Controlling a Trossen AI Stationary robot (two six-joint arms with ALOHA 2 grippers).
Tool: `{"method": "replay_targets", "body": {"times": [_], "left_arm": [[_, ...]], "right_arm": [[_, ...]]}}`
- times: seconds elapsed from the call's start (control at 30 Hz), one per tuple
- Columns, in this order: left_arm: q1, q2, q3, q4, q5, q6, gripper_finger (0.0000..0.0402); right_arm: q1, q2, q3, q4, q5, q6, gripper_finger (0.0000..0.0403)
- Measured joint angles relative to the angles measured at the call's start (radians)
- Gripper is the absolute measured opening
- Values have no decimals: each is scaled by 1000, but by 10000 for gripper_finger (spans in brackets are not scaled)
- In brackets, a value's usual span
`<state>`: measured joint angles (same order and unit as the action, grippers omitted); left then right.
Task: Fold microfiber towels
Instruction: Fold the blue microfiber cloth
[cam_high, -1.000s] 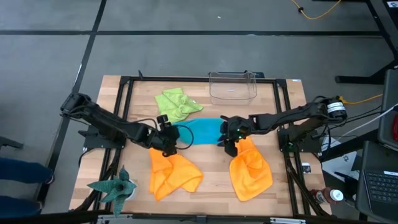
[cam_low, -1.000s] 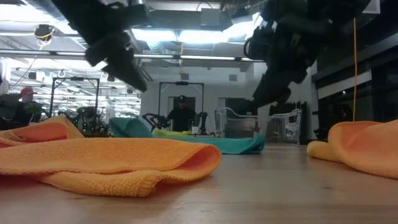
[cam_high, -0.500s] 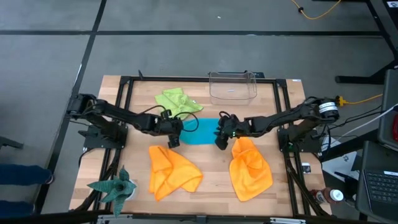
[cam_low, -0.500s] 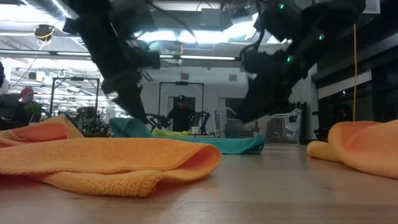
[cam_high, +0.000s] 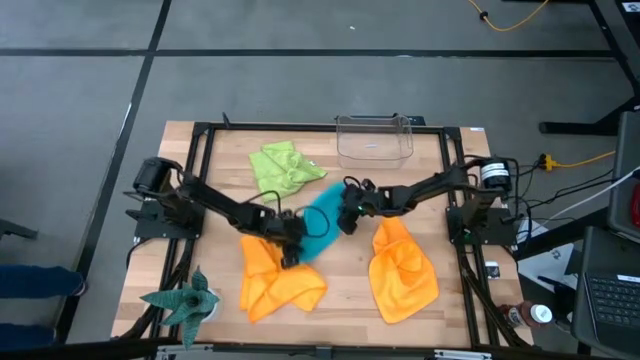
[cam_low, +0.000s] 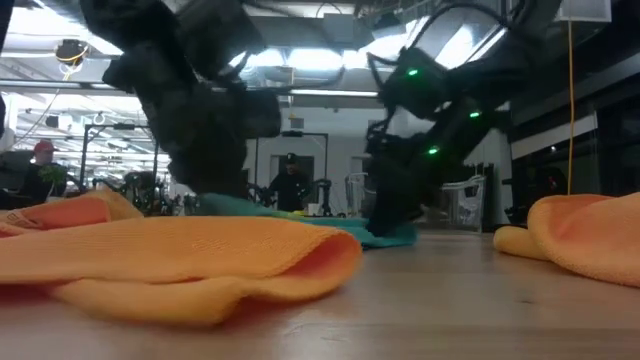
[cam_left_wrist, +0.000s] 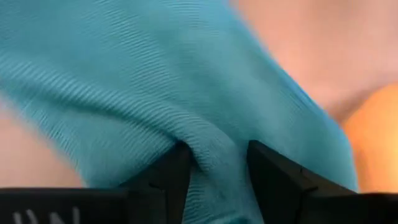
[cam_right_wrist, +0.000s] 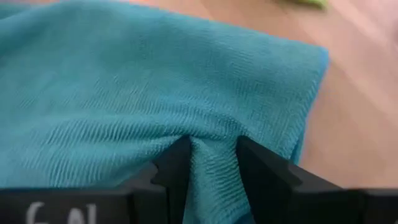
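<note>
The teal towel is stretched slantwise between the lime green towel and the two orange ones, long axis running arm to arm. The left gripper, still closing, presses on its near end; the right gripper, part open, presses on the far end.

Four towels lie on the surface: two orange ones, one lime green, one teal. One clear bin, one spiky plant figure, two robot arms.
</note>
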<state>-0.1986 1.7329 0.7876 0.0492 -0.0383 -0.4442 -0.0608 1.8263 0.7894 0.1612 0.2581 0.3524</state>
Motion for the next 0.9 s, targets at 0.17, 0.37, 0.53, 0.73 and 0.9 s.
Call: {"method": "replay_targets", "body": {"times": [0.17, 0.37, 0.53, 0.73, 0.9], "left_arm": [[-50, 130, 45, 213, 3, -43, 147], [-60, 159, 129, 193, -69, -41, 147], [-66, 51, 187, -54, -134, -10, 142], [-95, -90, 196, -349, -285, 17, 138], [-121, -102, 150, -317, -274, 30, 138]], "right_arm": [[-56, 83, 131, -18, -105, -222, 139], [-74, 110, 306, -270, -121, -283, 139], [-57, 47, 414, -512, -76, -303, 139], [-5, -101, 405, -653, -67, -253, 139], [80, -209, 298, -611, -84, -200, 139]]}}
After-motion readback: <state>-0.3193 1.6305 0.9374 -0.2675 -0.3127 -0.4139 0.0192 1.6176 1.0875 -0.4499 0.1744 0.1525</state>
